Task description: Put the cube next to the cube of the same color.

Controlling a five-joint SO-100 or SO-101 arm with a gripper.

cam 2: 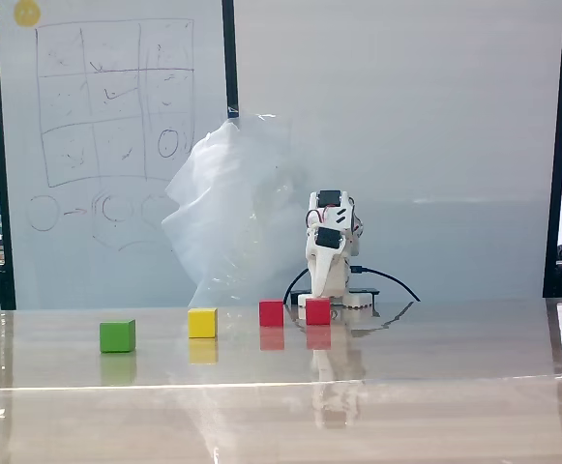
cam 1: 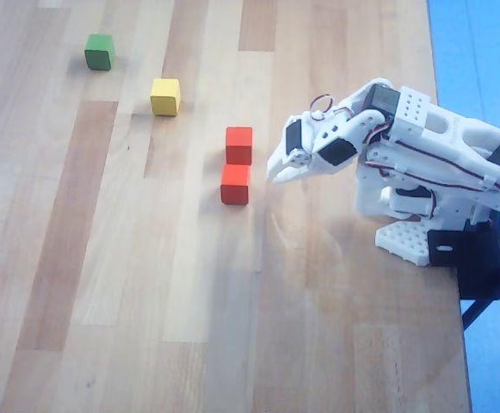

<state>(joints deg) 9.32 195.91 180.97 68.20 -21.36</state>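
Two small red cubes sit close together on the wooden table in the overhead view: one red cube (cam 1: 235,184) nearer the arm's side and the other red cube (cam 1: 239,145) just above it, a narrow gap between them. In the fixed view they appear as a red cube (cam 2: 317,311) in front of the arm and a red cube (cam 2: 271,312) to its left. My white gripper (cam 1: 275,170) hangs to the right of the pair, shut and holding nothing, a short way from the cubes. It shows above the table as gripper (cam 2: 325,290) in the fixed view.
A yellow cube (cam 1: 165,96) and a green cube (cam 1: 99,52) lie further up-left in the overhead view. The arm's base (cam 1: 422,215) stands by the table's right edge, with blue floor beyond. A whiteboard and a crumpled plastic bag (cam 2: 232,213) stand behind the table.
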